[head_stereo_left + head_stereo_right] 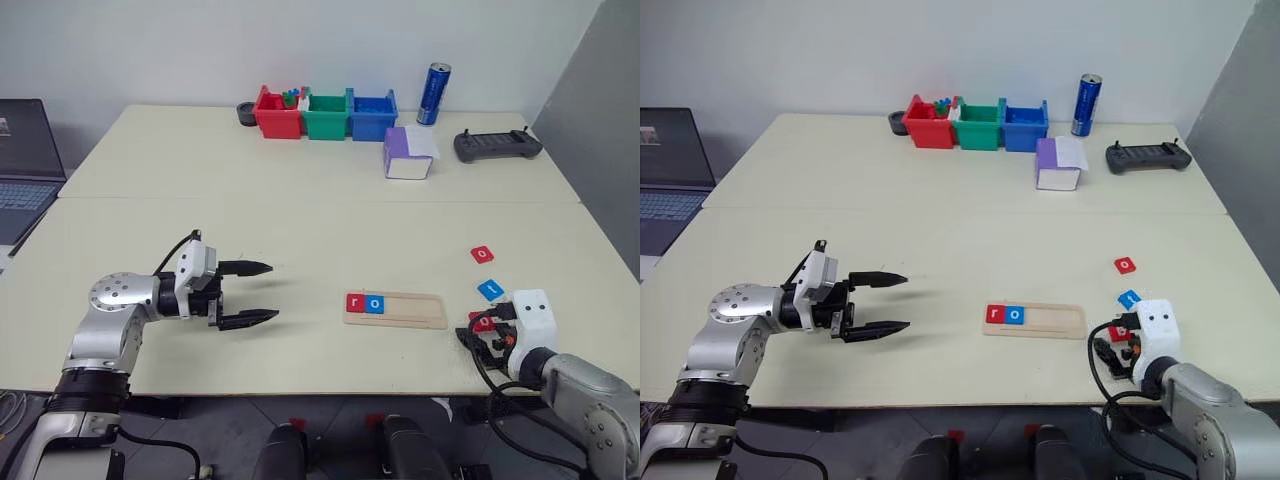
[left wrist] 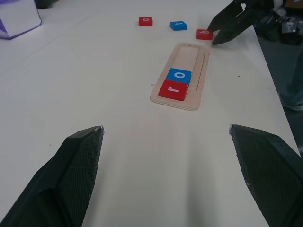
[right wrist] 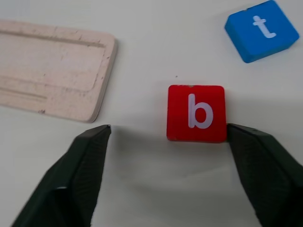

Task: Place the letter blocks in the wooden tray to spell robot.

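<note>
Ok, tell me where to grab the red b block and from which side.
Grip the red b block across its two opposite side edges, coming from above. It lies flat on the table, so only its thin edges give purchase. The open right hand already has the block between its fingers, one finger close against an edge, and the wooden tray and blue t block lie clear.

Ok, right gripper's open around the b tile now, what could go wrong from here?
1. The b tile sits off-centre in the right gripper: close against one finger, far from the other. Closing may shove or twist it rather than pinch it squarely.
2. The t tile lies close by; a skidding b could knock it.
3. The wooden tray holds r and o at one end; a tilted b could catch the rim or nudge the o.
</note>
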Controlling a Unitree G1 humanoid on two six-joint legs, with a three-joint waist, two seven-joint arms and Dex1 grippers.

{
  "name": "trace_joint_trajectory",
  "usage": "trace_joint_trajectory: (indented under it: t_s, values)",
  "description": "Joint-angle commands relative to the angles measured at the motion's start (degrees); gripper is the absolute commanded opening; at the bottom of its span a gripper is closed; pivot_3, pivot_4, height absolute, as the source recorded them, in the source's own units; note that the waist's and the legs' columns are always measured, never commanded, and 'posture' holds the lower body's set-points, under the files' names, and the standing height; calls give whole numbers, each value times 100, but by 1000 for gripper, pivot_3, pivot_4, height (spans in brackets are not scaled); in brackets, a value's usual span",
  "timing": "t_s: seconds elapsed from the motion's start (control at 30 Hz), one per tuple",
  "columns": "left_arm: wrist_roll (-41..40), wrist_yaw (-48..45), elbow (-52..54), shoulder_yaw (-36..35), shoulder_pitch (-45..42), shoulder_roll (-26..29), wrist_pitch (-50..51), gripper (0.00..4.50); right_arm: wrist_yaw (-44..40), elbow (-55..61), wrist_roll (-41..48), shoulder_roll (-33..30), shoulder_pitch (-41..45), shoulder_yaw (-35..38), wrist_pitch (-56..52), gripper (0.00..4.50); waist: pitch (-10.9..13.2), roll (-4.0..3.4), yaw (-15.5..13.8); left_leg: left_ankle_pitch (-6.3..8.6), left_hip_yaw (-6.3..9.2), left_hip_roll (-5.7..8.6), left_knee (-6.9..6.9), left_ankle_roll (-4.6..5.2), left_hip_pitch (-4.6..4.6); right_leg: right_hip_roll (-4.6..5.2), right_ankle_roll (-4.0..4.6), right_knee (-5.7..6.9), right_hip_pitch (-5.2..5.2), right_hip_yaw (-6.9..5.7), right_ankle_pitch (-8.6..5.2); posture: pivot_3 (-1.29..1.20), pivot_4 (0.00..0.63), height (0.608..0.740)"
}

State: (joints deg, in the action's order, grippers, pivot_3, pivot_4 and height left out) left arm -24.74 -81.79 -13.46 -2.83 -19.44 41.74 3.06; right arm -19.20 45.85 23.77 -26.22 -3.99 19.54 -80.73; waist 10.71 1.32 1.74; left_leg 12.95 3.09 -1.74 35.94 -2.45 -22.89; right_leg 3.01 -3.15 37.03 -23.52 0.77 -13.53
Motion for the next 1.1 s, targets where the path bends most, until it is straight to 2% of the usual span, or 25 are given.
trace_joint_trajectory:
  t_s: [0.03, 0.13, 0.2, 0.47, 0.6, 0.8, 1.1]
  values:
    - [18, 49, 168, -75, 21, 14, -122, 4500, -1027, 210, 398, -1096, -403, 657, 246, 4465, 1, -1, -20, 0, -2, 4, -3, 0, 0, 4, 0, -2, 0, 1, 0, 0, 150, 740]
    - [21, 85, 158, -103, -7, 10, -135, 4500, -1985, -268, 508, -2085, -595, 1209, 1101, 4465, 1, -1, -32, 0, 1, 4, -4, 0, -3, 3, 1, -7, 1, -4, -1, 0, 150, 740]
    - [16, 123, 197, -108, 0, 2, -128, 4500, -2608, -598, 498, -2595, -639, 1208, 1822, 4465, 1, 0, -16, 1, -1, 4, -2, 1, -2, 3, 0, -6, 2, -3, -1, 0, 150, 740]
    - [-17, 214, 409, -107, 97, -13, -64, 4500, -4944, -2991, -205, -3725, 8, -297, 5305, 4465, 1, 3, 7, 1, -9, 1, 4, 1, 4, 0, -6, -6, 5, 2, 2, 0, 150, 740]
    - [60, 343, 638, -89, 153, 56, -27, 4500, -5826, -4211, -823, -3883, 936, -1339, 6832, 4465, 2, 3, 17, 1, -11, 2, 4, 1, 4, 0, -11, -7, 4, 4, 5, 0, 150, 740]
    - [-89, 637, 1264, -170, 371, 74, 345, 4500, -7093, -5555, -1050, -3706, 2185, -2302, 7912, 4465, 4, 0, 10, 0, -10, 2, 4, 0, 5, 0, -28, -5, 4, 4, 15, 0, 150, 740]
    - [-205, 1013, 1955, -347, 735, 159, 737, 4500, -7330, -6602, -1055, -3504, 3124, -3151, 8460, 4465, 7, -6, 7, 0, -11, 2, 4, 0, 7, -1, -30, -2, 3, 4, 17, 0, 150, 740]
